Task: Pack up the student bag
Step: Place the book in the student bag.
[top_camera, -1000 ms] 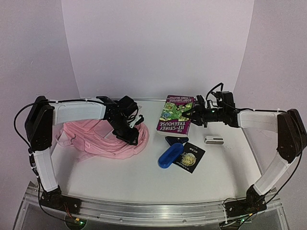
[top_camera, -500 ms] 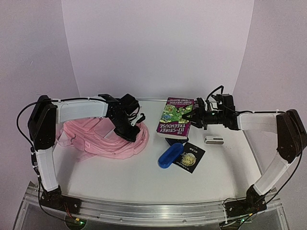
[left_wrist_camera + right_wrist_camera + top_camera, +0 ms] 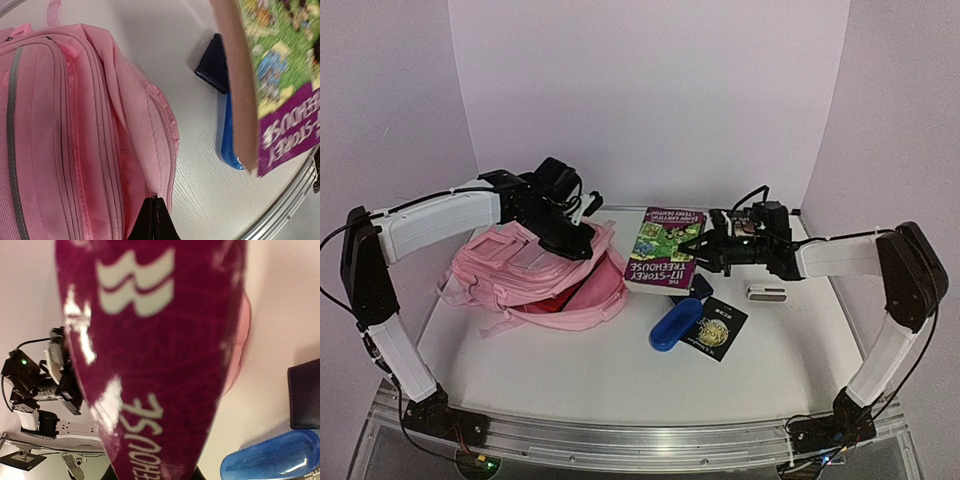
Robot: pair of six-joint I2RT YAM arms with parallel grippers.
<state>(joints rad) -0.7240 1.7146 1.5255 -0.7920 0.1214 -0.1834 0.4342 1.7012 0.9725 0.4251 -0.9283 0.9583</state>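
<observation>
The left gripper (image 3: 582,240) is pinching the upper edge of the large soft pink fabric student bag (image 3: 535,280), its fingers fully closed on the cloth. The bag is lying on the left of the white table (image 3: 600,370). The right gripper (image 3: 705,250) is clamping a purple-and-green paperback book (image 3: 663,250) by one end, holding it above the table just right of the bag.

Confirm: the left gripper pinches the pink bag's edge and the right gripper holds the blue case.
Not the blue case, which lies on the table: the right gripper holds the book, as the top external view shows. The rest stands.
</observation>
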